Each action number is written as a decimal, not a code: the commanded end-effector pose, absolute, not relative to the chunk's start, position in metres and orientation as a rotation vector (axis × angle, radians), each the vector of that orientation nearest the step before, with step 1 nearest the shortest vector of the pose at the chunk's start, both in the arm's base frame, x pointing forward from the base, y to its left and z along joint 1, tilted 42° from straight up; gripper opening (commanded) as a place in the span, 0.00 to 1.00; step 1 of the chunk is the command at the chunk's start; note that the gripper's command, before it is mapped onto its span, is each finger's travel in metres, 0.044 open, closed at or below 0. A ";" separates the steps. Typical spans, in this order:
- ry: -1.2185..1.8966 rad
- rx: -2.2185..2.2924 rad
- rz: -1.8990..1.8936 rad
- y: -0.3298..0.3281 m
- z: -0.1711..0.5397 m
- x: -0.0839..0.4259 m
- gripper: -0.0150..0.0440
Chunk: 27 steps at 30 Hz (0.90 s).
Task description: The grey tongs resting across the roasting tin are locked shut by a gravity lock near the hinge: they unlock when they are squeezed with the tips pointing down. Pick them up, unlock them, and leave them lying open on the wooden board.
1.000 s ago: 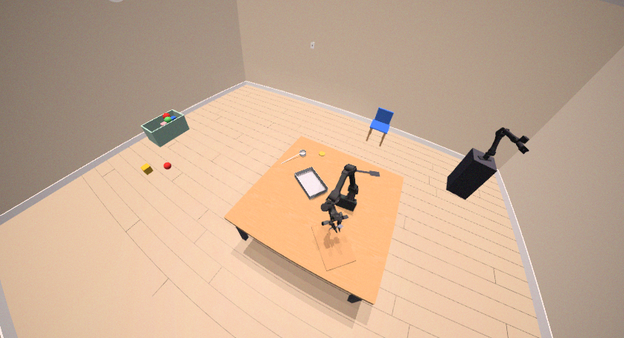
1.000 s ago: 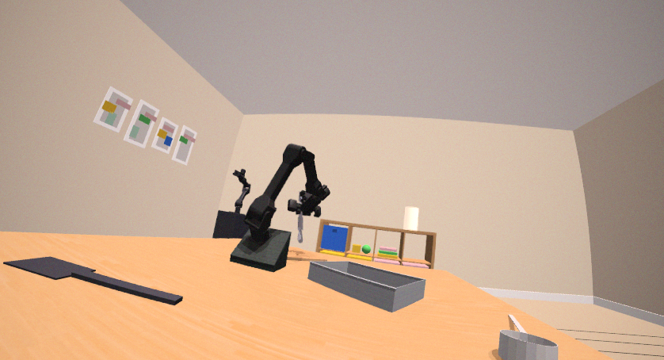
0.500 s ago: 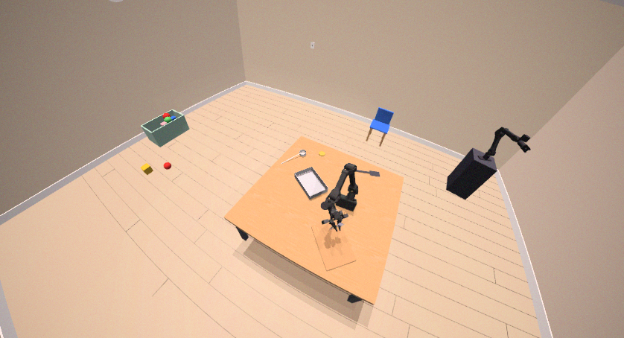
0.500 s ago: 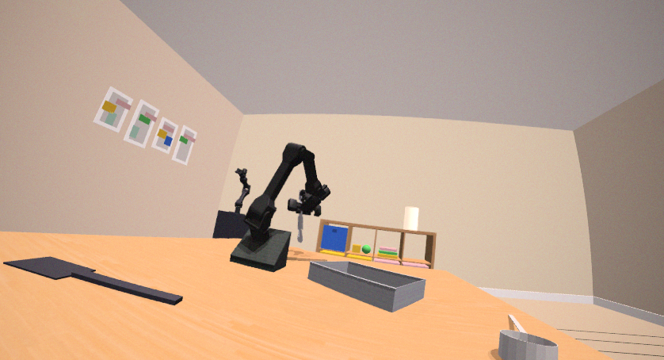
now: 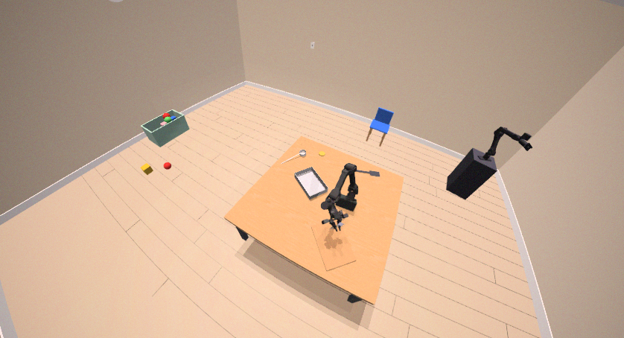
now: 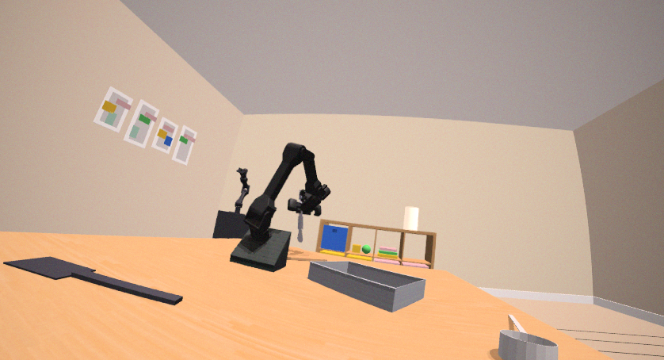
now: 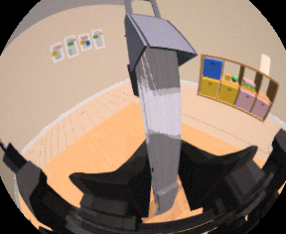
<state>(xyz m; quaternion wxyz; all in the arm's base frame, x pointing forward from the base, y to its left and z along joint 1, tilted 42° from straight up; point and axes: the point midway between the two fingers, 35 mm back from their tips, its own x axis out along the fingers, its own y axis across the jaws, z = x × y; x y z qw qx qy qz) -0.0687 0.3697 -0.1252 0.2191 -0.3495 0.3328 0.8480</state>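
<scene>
Tongs between the pincer's fingers

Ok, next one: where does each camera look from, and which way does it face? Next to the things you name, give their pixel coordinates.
Top: high above one side of the room, angled down at the table (image 5: 270,205); the whole arm and its gripper (image 5: 336,225) (image 6: 300,208) (image 7: 159,138) show.
Exterior: low at the table's edge, looking across past the roasting tin (image 5: 298,185) (image 6: 362,290) to the shelf unit (image 6: 434,250) (image 7: 202,74); arm and base show from the side.
Wrist: on the arm near the gripper, looking out along the grey tongs (image 6: 300,227) (image 7: 163,109); dark fingers fill the bottom.
Shared: top and exterior both show the tin; exterior and wrist, the shelf unit.
</scene>
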 end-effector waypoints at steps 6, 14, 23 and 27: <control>0.903 -0.958 2.359 0.372 -0.122 -0.069 0.00; 0.935 -1.010 2.338 0.375 -0.129 -0.071 0.00; 1.015 -1.155 2.279 0.380 -0.144 -0.075 0.00; 1.047 -1.222 2.250 0.381 -0.150 -0.076 0.00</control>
